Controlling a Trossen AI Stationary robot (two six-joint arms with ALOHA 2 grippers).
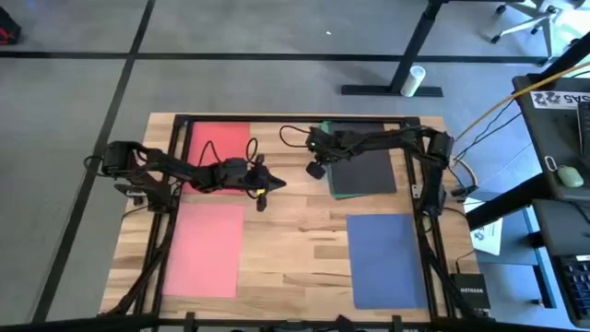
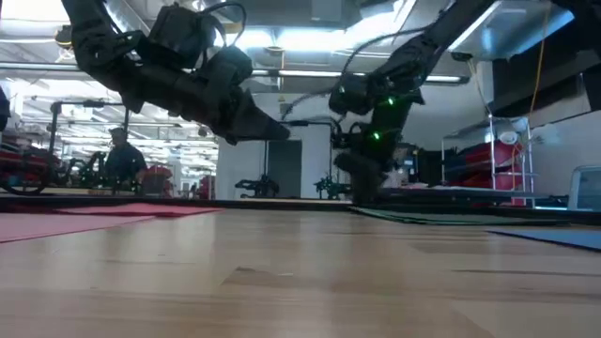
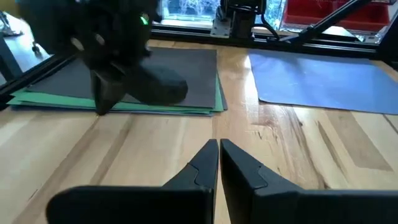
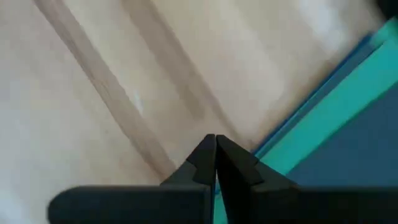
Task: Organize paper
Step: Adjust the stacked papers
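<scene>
You are working with the right tool (image 1: 315, 169) at the near-left corner of the stack, where the dark grey sheet (image 1: 362, 170) is lying on the green sheet (image 1: 334, 184) at the far right of the counter (image 1: 295, 240). Its jaws are looking pressed together in the right wrist view, with the tips sitting right at the green edge; I cannot tell whether any paper is caught between them. The left tool (image 1: 273, 183) is hanging above bare wood near the middle, jaws nearly closed with only a sliver between them, holding nothing.

The other sheets are lying apart: the red sheet (image 1: 218, 148) at the far left, the pink sheet (image 1: 203, 249) near left, and the blue sheet (image 1: 387, 258) near right, each flat on the wood.

To do this step well, you are probably wanting to keep the right tool low and level, so a corner is lifting rather than creasing. Slide slowly along the wood, because thin paper is buckling easily. Keep the left arm clear of the stack, since the two tools are sitting near each other over the centre.
</scene>
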